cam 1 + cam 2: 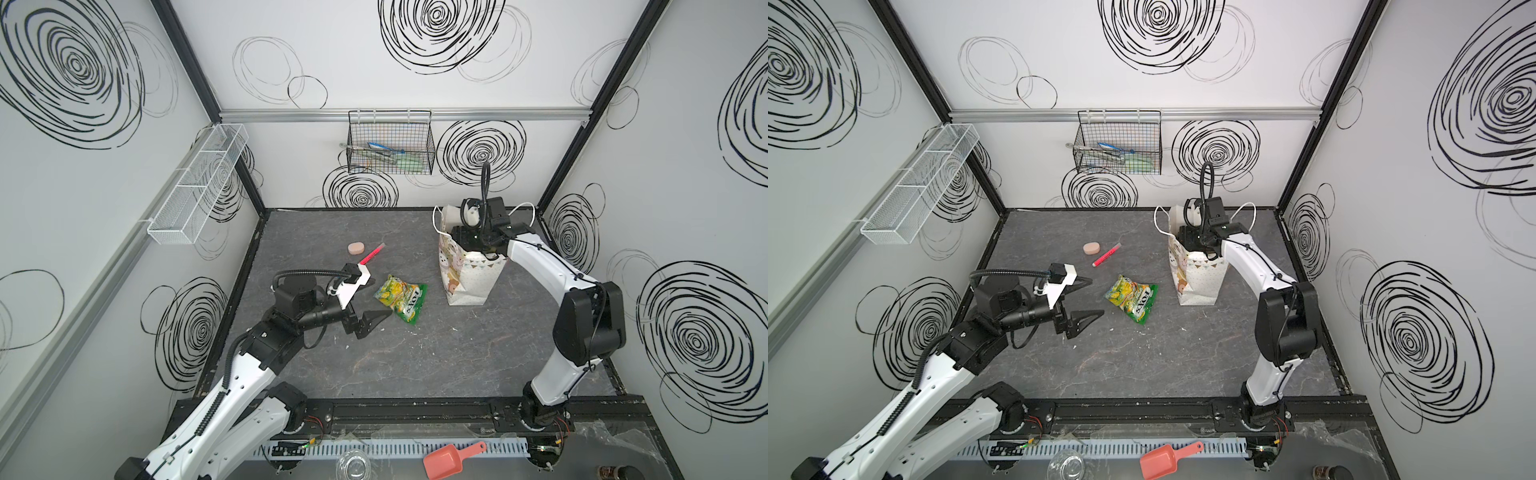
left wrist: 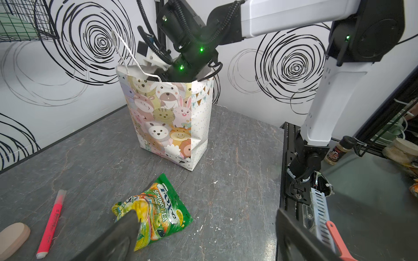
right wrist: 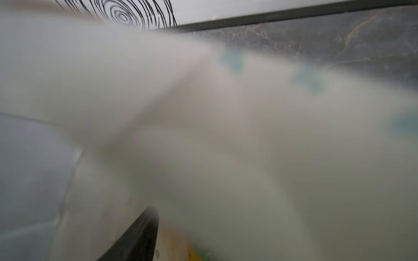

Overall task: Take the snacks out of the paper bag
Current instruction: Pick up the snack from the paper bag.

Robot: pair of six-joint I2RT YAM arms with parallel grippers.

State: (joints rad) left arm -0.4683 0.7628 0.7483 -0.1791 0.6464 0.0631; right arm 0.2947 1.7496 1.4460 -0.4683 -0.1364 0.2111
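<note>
In both top views the bag (image 1: pixel 471 278) stands upright on the tabletop (image 1: pixel 415 357), near the far right corner. What it holds cannot be seen from here. The right arm (image 1: pixel 540 266) arches over and dips wrist-first into its mouth, so the right tool is hidden inside. One green-yellow packet (image 1: pixel 401 303) lies flat on the tabletop, left of the bag and apart from it. On the back wall a black wire basket (image 1: pixel 390 145) holds tongs and some pale green items. A white mesh rack (image 1: pixel 195 183) hangs on the left wall. The left arm (image 1: pixel 942 365) reaches out high above the tabletop. The left tool (image 1: pixel 1095 296) is spread wide, grasping nothing, its tips well short of the packet. A marker (image 1: pixel 371 254) and a pink bar (image 1: pixel 356 248) lie beyond it.

In the left wrist view the bag (image 2: pixel 172 122) is upright, with the right arm's wrist sunk into its open top and a cord handle (image 2: pixel 122 49) standing up. The packet (image 2: pixel 158 210) lies in front of it. One finger (image 2: pixel 117 235) overlaps the packet's corner in this view and the other sits far across.

The right wrist view is filled by the blurred white inside of the bag (image 3: pixel 203 135). One dark finger (image 3: pixel 140 232) shows, beside a smear of orange and green too blurred to name. The right tool is partly open.
</note>
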